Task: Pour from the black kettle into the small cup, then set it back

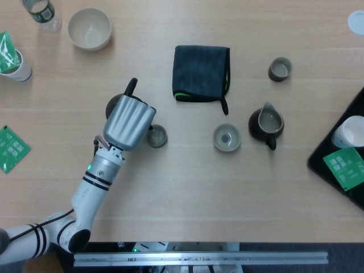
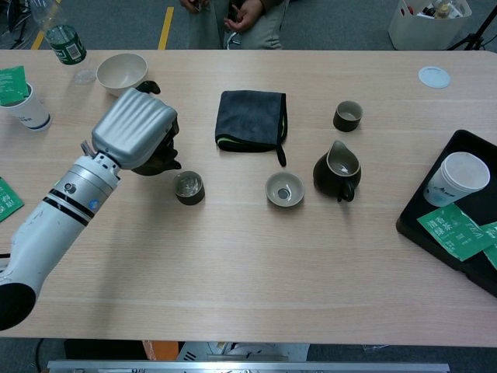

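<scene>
The left hand [image 1: 127, 122] sits over the black kettle [image 2: 161, 158], its silver back hiding most of the pot; the fingers curl down around the kettle's body and hold it, and one dark finger [image 1: 131, 86] sticks out toward 12 o'clock; in the chest view the kettle's dark underside shows at the hand's 4 o'clock edge, though whether it rests on the table [image 1: 182, 187] or hangs just above it cannot be told; the small cup [image 1: 156, 136] stands upright just beside the hand at its 3 o'clock, apart from the kettle; further along at 3 o'clock lie a shallow grey dish [image 1: 227, 137] and a dark pitcher [image 1: 265, 123]; a folded dark cloth [image 1: 201, 74] lies at the cup's 1 o'clock, and a second little cup [image 1: 280, 69] stands at the cloth's 3 o'clock; a cream bowl [image 1: 89, 28] sits at the hand's 11 o'clock; the right hand shows in neither view.
</scene>
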`<state>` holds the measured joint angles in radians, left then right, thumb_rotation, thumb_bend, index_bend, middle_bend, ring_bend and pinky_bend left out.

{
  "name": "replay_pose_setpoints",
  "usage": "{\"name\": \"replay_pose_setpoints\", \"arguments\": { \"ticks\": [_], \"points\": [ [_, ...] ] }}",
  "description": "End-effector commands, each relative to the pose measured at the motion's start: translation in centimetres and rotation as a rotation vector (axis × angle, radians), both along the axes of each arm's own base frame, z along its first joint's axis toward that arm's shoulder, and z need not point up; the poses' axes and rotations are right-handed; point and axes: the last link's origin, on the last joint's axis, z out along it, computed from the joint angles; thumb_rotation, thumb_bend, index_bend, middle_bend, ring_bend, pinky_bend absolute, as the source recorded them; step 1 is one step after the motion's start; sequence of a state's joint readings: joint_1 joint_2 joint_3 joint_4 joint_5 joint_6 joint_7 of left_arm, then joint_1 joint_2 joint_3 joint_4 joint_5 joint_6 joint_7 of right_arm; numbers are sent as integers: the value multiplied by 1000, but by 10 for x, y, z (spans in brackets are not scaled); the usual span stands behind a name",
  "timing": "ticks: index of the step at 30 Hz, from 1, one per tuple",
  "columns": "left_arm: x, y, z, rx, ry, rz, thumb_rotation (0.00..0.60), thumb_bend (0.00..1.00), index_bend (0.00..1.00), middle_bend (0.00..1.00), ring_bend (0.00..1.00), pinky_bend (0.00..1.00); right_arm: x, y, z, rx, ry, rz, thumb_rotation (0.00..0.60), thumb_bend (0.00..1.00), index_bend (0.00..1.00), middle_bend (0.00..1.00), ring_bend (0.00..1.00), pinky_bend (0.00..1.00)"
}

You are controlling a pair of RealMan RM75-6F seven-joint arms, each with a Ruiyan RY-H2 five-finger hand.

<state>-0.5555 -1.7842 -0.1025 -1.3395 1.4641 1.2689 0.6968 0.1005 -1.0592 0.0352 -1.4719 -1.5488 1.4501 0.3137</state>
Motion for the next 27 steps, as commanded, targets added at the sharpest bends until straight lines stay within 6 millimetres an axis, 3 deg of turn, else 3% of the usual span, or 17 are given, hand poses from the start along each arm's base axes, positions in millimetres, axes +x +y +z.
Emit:
{"name": "replay_pose_setpoints", "arguments": {
  "ticks": [1, 16, 27],
  "points": [
    [-4, 5, 4, -2, -15, 13, 600, 246, 945, 1000, 869, 239, 2, -1, -1, 1, 2, 2, 600, 0, 358, 386, 232, 230],
    [-24, 40, 39, -100, -257, 173, 600, 246, 927, 1000, 848, 239, 12, -6, -4, 1, 13, 6, 600, 0, 358, 386, 232, 230],
    [-60, 54, 54, -125, -381, 294, 600, 246, 897, 1000, 811, 239, 16, -7, -6, 2, 15, 6, 600, 0, 358, 386, 232, 230]
  ]
}}
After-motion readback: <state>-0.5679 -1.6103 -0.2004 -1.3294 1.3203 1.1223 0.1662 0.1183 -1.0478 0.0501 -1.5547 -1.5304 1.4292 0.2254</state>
